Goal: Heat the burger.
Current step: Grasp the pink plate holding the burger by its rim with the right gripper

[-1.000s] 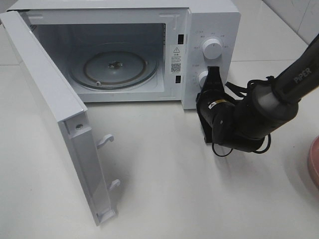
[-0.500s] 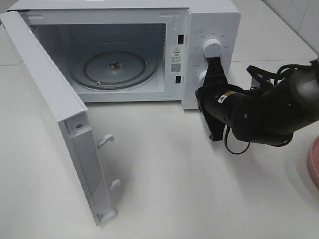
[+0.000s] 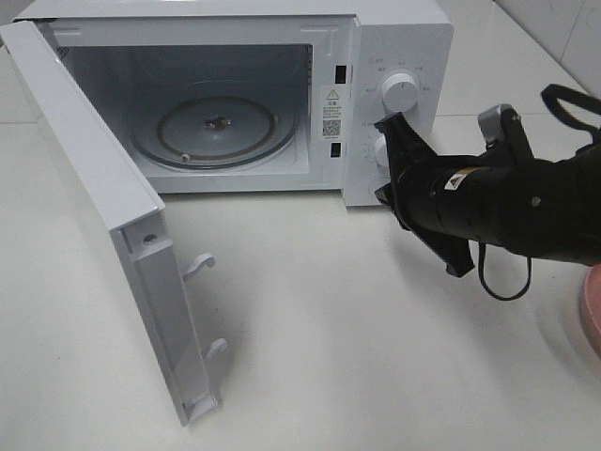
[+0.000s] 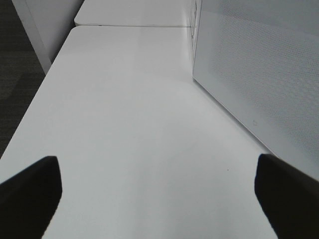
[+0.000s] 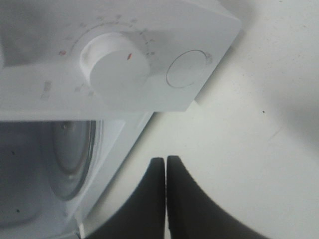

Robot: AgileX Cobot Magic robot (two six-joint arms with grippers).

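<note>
1. Since the whole job is about the burger, heads up: it isn't in any of the views, so I can't say where it is. The only hint is a sliver of pink plate [image 3: 592,310] at the 3 o'clock edge of the high view. The burger might be on it, off frame, but that's just a guess.
2. Handling-wise, I'd expect a burger to be light, soft and squishy, with stacked layers that slide apart if pinched hard. My call is to take it across the sides, with wide jaws low enough to catch both bun halves, and squeeze gently. Lifting the plate by its rim looks safer.
3. The right gripper [image 3: 392,124] sits around 2 o'clock, with its jaws pressed together and nothing in them. The wrist view shows the same, both fingers [image 5: 157,172] flush. Its tip is just in front of the lower dial [image 5: 115,69] on the microwave [image 3: 394,28]. I can't tell from above whether they touch, but the wrist view shows a gap.
4. The left gripper [image 4: 155,172] is spread wide and empty, hovering over bare white table [image 4: 129,99] beside a pale panel.
5. The microwave sits at 11 o'clock. Its door [image 3: 94,188] is swung fully open toward 8 o'clock, and the glass turntable [image 3: 214,127] has nothing on it, so the loading step isn't done yet.
</note>
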